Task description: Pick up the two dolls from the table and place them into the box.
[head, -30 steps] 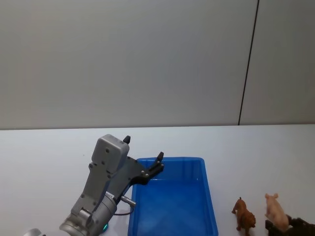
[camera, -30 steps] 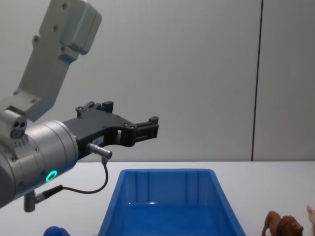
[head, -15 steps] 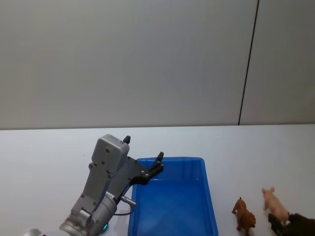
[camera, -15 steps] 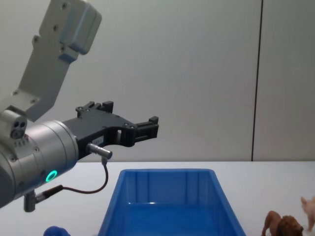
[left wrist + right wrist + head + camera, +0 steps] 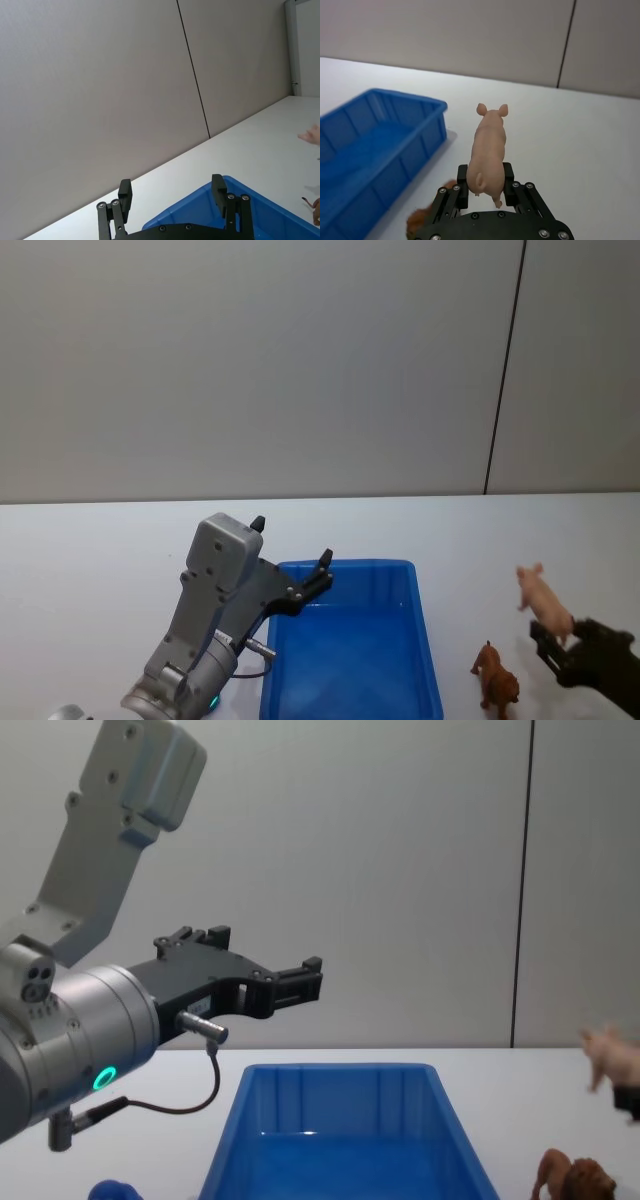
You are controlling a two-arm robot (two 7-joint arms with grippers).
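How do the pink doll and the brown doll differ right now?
The pink doll is pale and smooth; the brown doll is dark with a shaggy mane. The pink doll is gripped in the right hand, up off the table; the brown doll stands free on the table. Both are small four-legged toy animals, outside the box, on its right.

A pale pink plastic toy pig (image 5: 489, 142) is lifted clear of the table, clamped at its hindquarters between the fingers of the right gripper (image 5: 486, 186), body level, snout pointing away from the robot. Below and just to its left, a brown plastic toy lion with a shaggy mane (image 5: 497, 678) stands upright on the white table, close beside the right wall of a large bright blue plastic rectangular bin (image 5: 428, 640), which has sloping walls and a bare floor.
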